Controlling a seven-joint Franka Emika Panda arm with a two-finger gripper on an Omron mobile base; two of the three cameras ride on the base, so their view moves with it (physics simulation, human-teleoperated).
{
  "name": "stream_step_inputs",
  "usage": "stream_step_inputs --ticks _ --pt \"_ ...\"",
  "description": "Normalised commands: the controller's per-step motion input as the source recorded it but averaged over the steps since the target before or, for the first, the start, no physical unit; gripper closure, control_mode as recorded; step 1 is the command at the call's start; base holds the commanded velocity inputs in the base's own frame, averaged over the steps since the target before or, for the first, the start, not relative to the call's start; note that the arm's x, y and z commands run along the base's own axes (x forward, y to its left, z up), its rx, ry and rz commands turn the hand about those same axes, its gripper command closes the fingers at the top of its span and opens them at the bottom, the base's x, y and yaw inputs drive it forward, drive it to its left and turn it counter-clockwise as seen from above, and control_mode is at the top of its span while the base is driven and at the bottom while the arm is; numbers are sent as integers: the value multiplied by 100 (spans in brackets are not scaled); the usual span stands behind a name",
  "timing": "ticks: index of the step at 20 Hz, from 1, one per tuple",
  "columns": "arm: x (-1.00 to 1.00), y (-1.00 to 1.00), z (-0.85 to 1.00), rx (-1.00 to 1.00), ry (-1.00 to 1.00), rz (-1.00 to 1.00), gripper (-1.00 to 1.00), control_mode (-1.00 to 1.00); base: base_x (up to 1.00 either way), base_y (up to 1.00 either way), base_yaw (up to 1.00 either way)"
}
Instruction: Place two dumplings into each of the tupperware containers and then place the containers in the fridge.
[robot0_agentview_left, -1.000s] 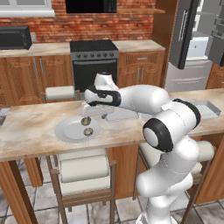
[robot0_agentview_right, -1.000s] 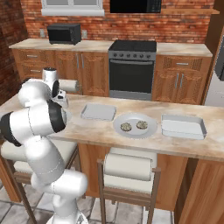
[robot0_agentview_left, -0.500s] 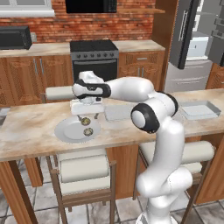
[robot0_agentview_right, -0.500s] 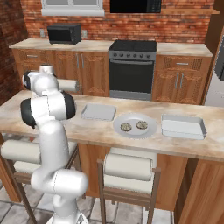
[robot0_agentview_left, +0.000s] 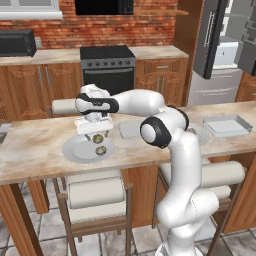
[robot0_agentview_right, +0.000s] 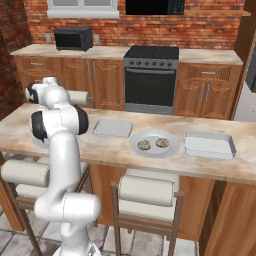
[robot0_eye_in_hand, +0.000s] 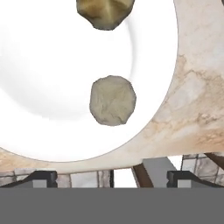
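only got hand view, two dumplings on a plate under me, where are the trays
Observer: Both lie empty on the counter. The near tray is just right of your plate; the far tray is at the counter's right end.
Operator: ok and the other two dumplings
Observer: On a second plate, between the two trays; the dumplings lie side by side on it.
Operator: fridge open or shut
Observer: Open. The fridge stands behind the counter's right end, with its dark door swung out and the white inside showing.
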Motion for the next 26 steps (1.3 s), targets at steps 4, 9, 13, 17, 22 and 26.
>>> stream_step_inputs --ticks 4,9,13,17,22,26 --pt "3 -9 -57 0 -6 -3 -100 -100 0 0 0" --pt "-1 -15 -28 0 -24 4 -100 -100 0 0 0" --pt "0 -27 -43 4 -20 7 -100 -100 0 0 0" --pt "0 -6 -25 9 -5 3 -100 -100 0 0 0" --pt "-1 0 -10 1 0 0 -100 -100 0 0 0" --pt "0 0 -11 0 0 0 -100 -100 0 0 0"
